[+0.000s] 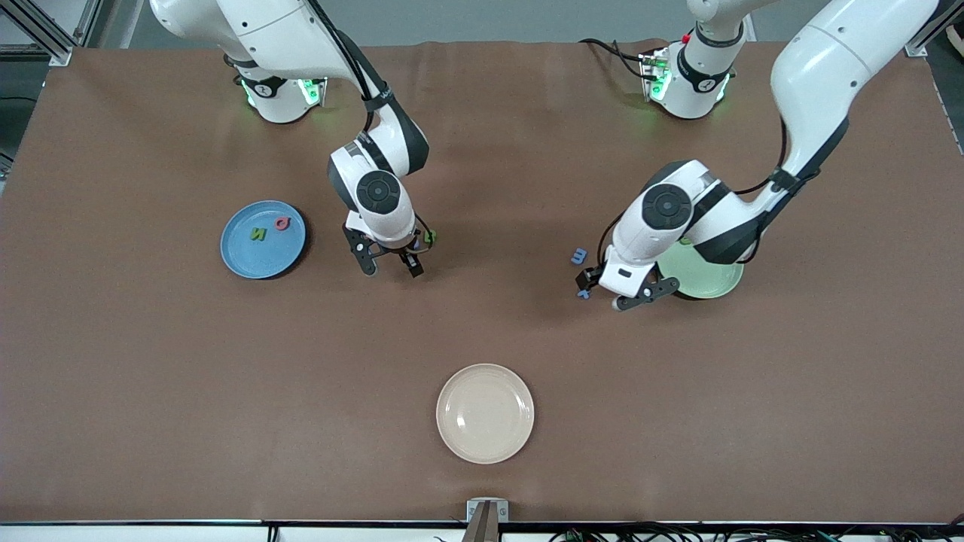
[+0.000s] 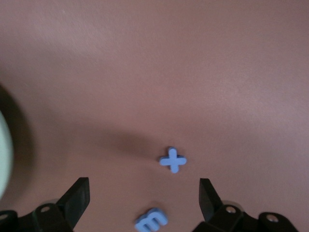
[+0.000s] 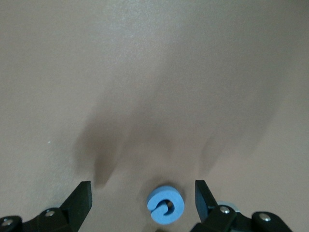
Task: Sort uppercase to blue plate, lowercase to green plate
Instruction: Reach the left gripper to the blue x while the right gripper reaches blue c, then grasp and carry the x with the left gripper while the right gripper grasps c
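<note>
From my remote seat, both arms reach out over the brown worktop (image 1: 482, 331), each above its own stray letters. The blue plate (image 1: 245, 260), at the right arm's end, already carries a green N (image 1: 258, 234) and a red Q (image 1: 282, 223); the green plate (image 1: 704, 282), at the left arm's end, lies partly under the left arm.

The right tool (image 3: 143, 192) hangs with jaws wide apart, empty, directly over a blue C-shaped letter (image 3: 165, 208) that sits off-centre between its fingers, so I judge a straight descent would bracket it. A small green letter (image 1: 429, 237) peeks out beside that wrist.

The left tool (image 2: 144, 192) is likewise spread wide and holds nothing. The blue x (image 2: 172, 160) lies just ahead of its fingertips, the blue m (image 2: 151, 220) back between the fingers and off-centre. The m looks the closer pick for this arm.
</note>
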Tool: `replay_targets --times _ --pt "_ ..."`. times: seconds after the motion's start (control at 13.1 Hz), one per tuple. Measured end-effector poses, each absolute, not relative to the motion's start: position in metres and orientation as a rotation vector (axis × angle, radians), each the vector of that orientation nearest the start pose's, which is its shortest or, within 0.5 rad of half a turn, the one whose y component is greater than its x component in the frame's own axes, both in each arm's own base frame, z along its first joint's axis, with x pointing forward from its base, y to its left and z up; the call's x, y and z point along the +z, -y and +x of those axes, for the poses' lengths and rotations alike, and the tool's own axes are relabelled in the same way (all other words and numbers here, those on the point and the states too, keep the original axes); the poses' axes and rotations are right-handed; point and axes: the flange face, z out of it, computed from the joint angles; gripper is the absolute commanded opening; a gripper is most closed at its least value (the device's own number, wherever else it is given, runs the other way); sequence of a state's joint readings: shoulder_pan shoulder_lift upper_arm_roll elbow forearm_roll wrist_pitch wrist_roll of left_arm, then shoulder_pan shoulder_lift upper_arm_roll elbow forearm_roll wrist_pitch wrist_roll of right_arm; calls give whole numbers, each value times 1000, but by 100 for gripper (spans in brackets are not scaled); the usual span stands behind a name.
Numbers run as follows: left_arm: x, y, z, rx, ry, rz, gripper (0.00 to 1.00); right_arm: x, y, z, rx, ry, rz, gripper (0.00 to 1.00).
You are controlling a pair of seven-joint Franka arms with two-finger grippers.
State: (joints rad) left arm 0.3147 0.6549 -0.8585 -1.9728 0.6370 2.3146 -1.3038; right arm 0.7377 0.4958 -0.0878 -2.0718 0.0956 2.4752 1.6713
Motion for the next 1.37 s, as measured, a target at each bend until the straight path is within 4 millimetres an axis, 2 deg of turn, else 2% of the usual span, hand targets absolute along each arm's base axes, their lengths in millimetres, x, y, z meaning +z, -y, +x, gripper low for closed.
replay_targets --times 0.23,0.38,0.69,0.91,1.07,1.14,1.22,1.37 --pt "206 313 539 23 712 -3038 86 169 -341 453 50 -1690 -2710 94" --pt "195 323 545 10 746 -3020 82 171 -342 450 47 -1700 -2699 92" --pt "183 321 551 27 774 -3019 75 177 -353 442 42 -1702 -2688 90" --pt "176 317 548 45 774 -3008 74 180 -362 435 40 -1689 -2691 86" --pt "172 316 543 58 765 -3003 68 180 -366 432 40 -1680 -2697 85" --pt "172 317 543 57 765 -3004 63 179 -367 430 41 -1678 -2700 82" --pt "173 317 543 57 767 -3005 58 179 -367 429 41 -1676 -2703 71" --pt "174 318 543 55 769 -3007 44 178 -367 428 42 -1677 -2705 55"
